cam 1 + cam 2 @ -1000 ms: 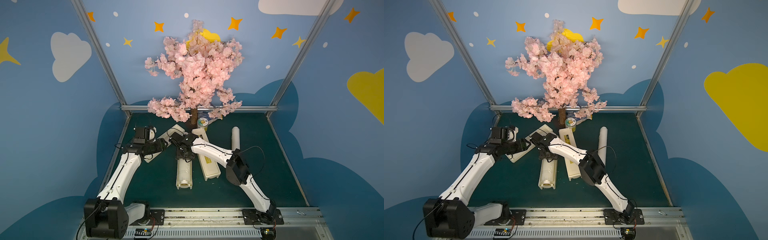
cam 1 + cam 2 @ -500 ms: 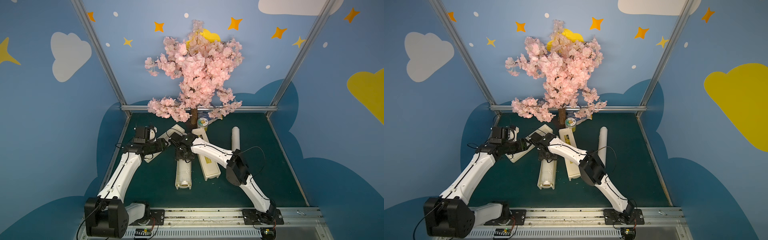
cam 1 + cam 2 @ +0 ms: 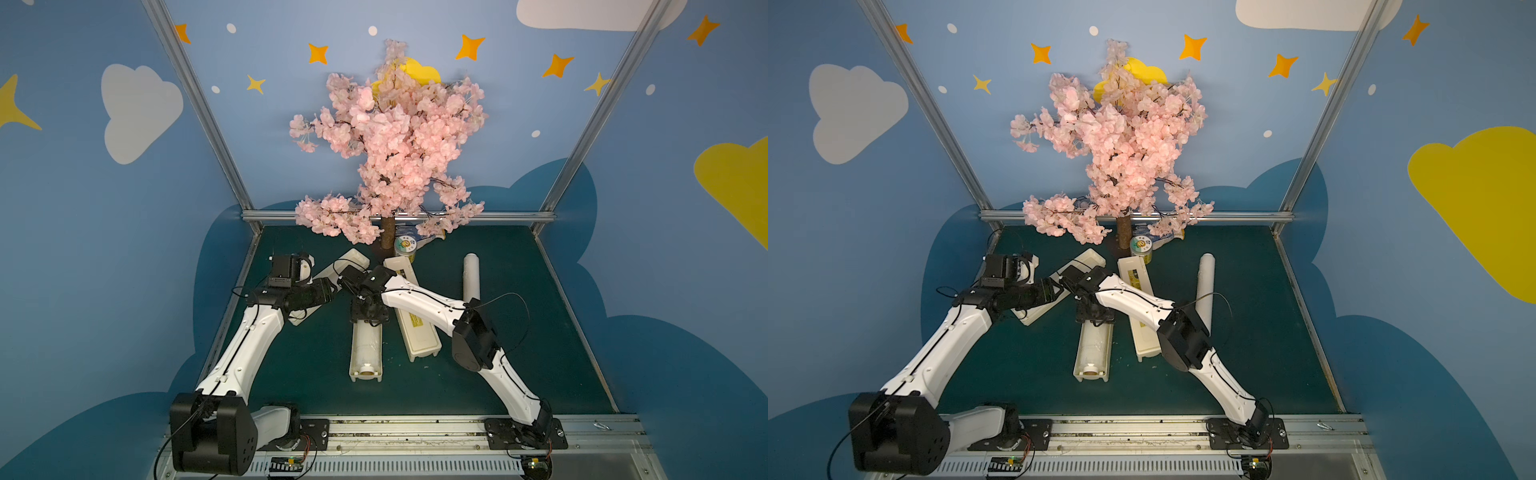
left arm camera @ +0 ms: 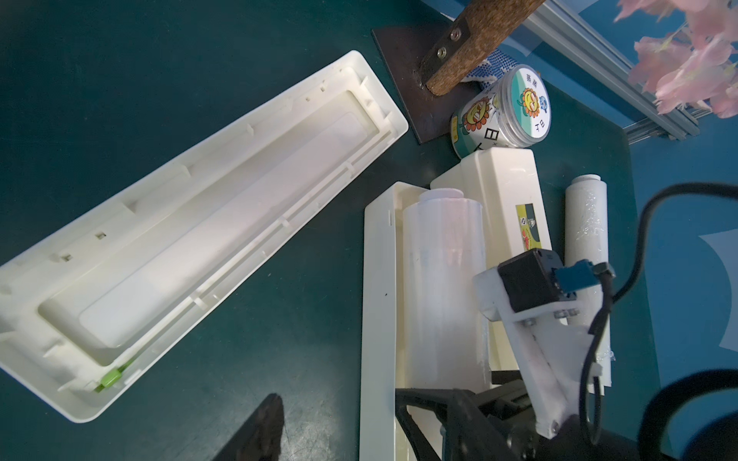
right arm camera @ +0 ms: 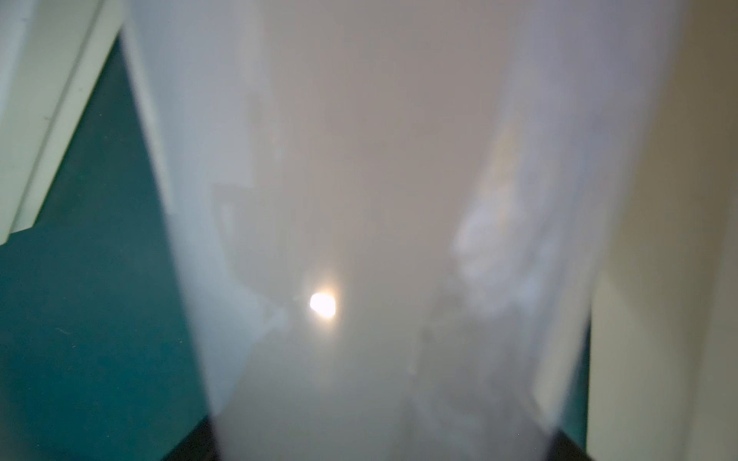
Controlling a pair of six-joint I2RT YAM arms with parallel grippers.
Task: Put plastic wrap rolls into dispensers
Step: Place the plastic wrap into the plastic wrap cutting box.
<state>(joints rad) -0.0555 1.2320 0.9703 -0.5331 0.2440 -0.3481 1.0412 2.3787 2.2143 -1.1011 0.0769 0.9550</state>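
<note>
Left wrist view gives what neither top view can: the inside of the cream shell [image 4: 191, 239], which is ribbed and empty, with its hollow side up and a green clip [image 4: 108, 375] at one end. Both top views show that shell only as a slanted strip at the far left of the mat [image 3: 291, 365], partly hidden by the left arm. Of the left gripper [image 3: 332, 287] the wrist view shows both dark fingers [image 4: 259, 427], one on each side of centre and touching nothing. Its jaws stand apart and are empty.

At centre the open dispenser [image 3: 352, 357] runs near to far. The held roll [image 3: 365, 349] lies in its trough, and its brown core shows at the near end in both top views. The right gripper [image 3: 365, 313] sits over the roll's far part. Right wrist view, blurred, is filled by the film, with dark fingers [image 5: 191, 447] at either side. The jaws are wide yet closed against the roll's flanks.

Just to the right lies the closed dispenser [image 3: 417, 332], label up and slightly slanted. The can [image 3: 405, 246] stands at its far end, beside the tree [image 3: 395, 137]. Further right, apart from the rest, the spare roll [image 3: 471, 274] lies on the mat. Only the left wrist view shows its crinkled film.
</note>
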